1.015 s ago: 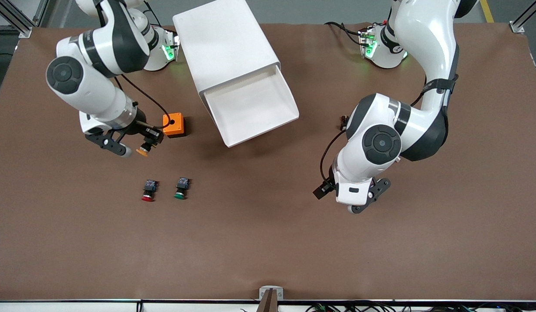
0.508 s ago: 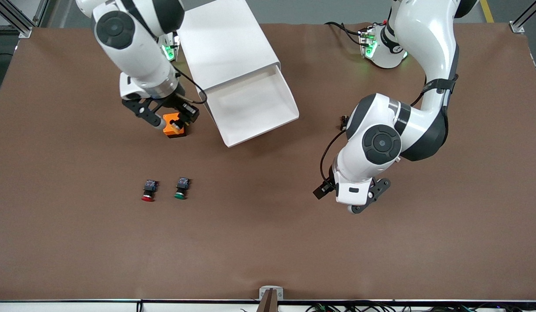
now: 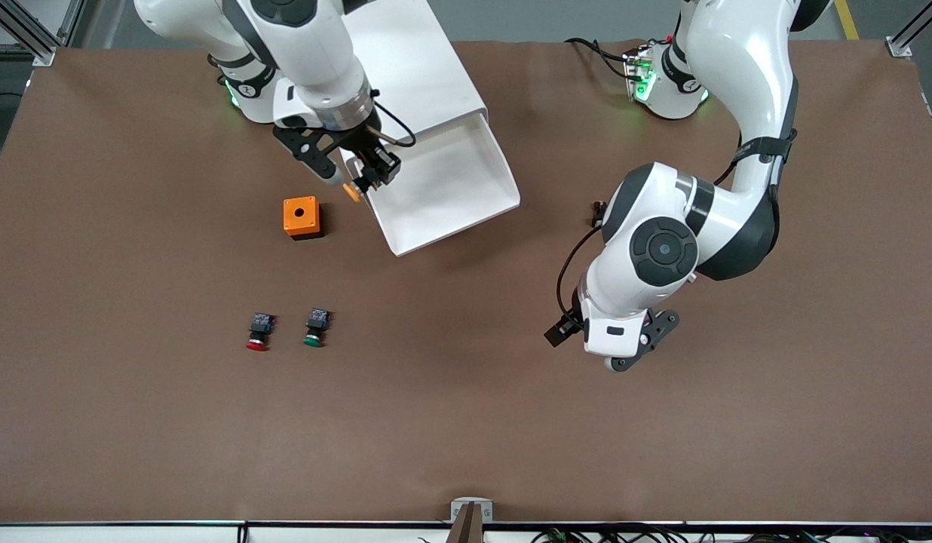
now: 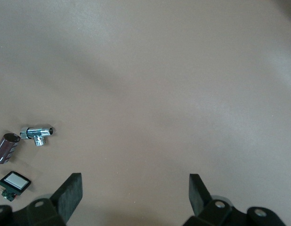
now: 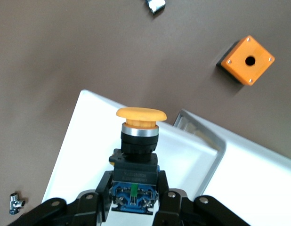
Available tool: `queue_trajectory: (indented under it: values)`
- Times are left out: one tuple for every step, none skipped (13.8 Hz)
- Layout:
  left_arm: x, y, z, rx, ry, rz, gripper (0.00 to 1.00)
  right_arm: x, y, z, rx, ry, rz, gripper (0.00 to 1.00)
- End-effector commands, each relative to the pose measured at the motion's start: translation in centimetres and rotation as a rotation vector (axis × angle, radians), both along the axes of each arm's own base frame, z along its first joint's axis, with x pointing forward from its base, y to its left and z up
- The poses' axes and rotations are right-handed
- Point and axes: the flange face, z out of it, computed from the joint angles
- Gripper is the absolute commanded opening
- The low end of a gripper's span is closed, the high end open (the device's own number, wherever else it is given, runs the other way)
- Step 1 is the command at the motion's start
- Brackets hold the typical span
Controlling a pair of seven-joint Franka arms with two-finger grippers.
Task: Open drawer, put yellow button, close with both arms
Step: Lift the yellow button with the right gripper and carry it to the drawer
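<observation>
The drawer (image 3: pixel 466 192) stands pulled out of the white cabinet (image 3: pixel 394 75), its tray bare inside. My right gripper (image 3: pixel 363 179) is shut on the black-and-blue body of the yellow button (image 3: pixel 352 191). It holds the button in the air over the drawer's side rim at the right arm's end. In the right wrist view the yellow button (image 5: pixel 141 114) points its cap away from my right gripper (image 5: pixel 135 188), above the white drawer (image 5: pixel 75 141). My left gripper (image 3: pixel 641 343) waits open over bare table, and in its own view the left gripper (image 4: pixel 134 188) has nothing between its fingers.
An orange box (image 3: pixel 301 217) with a round hole sits beside the drawer toward the right arm's end. A red-capped button (image 3: pixel 259 332) and a green-capped button (image 3: pixel 314 328) lie nearer the front camera. A small chrome fitting (image 4: pixel 37 135) lies on the table.
The right arm has carried the yellow button from near the orange box across to the drawer's side rim. The left arm has not moved.
</observation>
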Motion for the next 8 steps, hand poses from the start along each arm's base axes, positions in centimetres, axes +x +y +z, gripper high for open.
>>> queue_trajectory:
  values:
    - [-0.2, 0.0, 0.4, 0.005, -0.011, 0.005, 0.99, -0.5, 4.0, -0.7, -0.029, -0.015, -0.051, 0.00]
    - [-0.2, 0.0, 0.4, 0.005, -0.011, 0.005, 0.99, -0.7, 5.2, -1.2, -0.041, -0.019, -0.068, 0.00]
    - [-0.2, 0.1, 0.4, 0.005, -0.011, 0.007, 0.99, -1.1, 6.5, -1.9, -0.053, -0.017, -0.080, 0.00]
    - [-0.2, 0.0, 0.4, 0.005, -0.011, 0.005, 0.99, -1.4, 7.7, -2.3, -0.052, -0.021, -0.093, 0.00]
    - [-0.2, 0.0, 0.4, 0.005, -0.011, 0.005, 0.99, -1.6, 8.4, -2.9, -0.050, -0.025, -0.113, 0.00]
    - [-0.2, 0.0, 0.3, 0.005, -0.009, 0.005, 0.99, -1.9, 9.0, -3.2, -0.052, -0.033, -0.117, 0.00]
    - [-0.2, 0.1, 0.4, 0.005, -0.011, 0.007, 0.99, -2.0, 9.3, -3.8, -0.058, -0.034, -0.123, 0.00]
    - [-0.2, 0.0, 0.4, 0.005, -0.011, 0.005, 0.99, -2.1, 9.6, -4.2, -0.061, -0.033, -0.132, 0.00]
